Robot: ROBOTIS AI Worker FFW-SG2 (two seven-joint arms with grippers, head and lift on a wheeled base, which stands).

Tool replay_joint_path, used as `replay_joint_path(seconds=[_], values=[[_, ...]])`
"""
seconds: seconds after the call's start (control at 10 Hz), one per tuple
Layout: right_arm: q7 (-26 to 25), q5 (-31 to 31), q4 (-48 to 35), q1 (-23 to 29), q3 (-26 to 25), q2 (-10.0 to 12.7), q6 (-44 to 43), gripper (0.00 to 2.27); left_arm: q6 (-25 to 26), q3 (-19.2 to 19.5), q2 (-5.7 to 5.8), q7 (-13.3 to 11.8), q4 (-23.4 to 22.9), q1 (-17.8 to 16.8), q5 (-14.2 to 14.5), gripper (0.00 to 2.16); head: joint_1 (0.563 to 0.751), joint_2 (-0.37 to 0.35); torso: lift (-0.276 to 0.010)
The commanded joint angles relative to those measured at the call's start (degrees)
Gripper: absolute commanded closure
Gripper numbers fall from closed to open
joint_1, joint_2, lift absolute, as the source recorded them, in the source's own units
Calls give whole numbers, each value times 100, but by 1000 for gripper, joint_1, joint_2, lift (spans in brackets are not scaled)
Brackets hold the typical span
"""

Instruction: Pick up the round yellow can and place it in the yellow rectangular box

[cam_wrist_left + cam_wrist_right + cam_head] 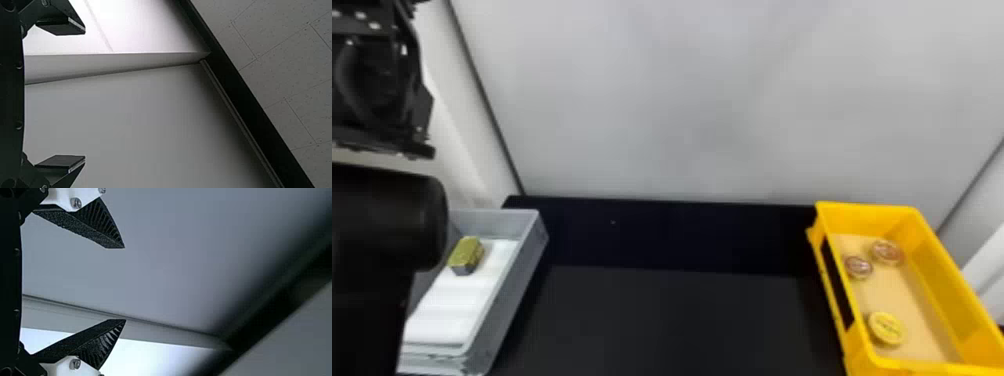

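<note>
Inside the yellow rectangular box (944,260) at the right of the head view lies a round yellow can (886,328), on the box floor toward its near end. My left gripper (382,115) is raised at the upper left of the head view, well above and away from the box. In the left wrist view the left gripper (85,95) stands open with only wall behind the gap. The right gripper (125,284) is open and holds nothing in the right wrist view, facing the walls.
Two round reddish tins (858,267) lie farther back in the yellow box. A grey box (517,280) at the left holds a green-gold block (466,255) on a white sheet (457,305). Between the boxes lies the dark tabletop (677,320), with a pale wall (707,100) behind it.
</note>
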Motion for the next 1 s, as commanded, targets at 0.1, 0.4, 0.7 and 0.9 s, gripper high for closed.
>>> replay_joint_path(seconds=[0.1, 0.4, 0.7, 0.9], values=[[-64, 463, -248, -543, 358, -318, -678, 130, 49, 22, 106, 1, -6, -15, 0, 125, 663, 54, -10], [-20, 481, -433, -938, 525, -520, -696, 130, 67, 22, 229, -17, -32, -103, 0, 125, 663, 54, -10], [-3, 481, -406, -1141, 631, -643, -670, 130, 49, 31, 238, -8, -32, -130, 0, 125, 663, 54, -10], [-152, 446, -310, -982, 587, -591, -784, 130, 23, -84, 282, 9, 12, -261, 0, 125, 663, 54, -10]])
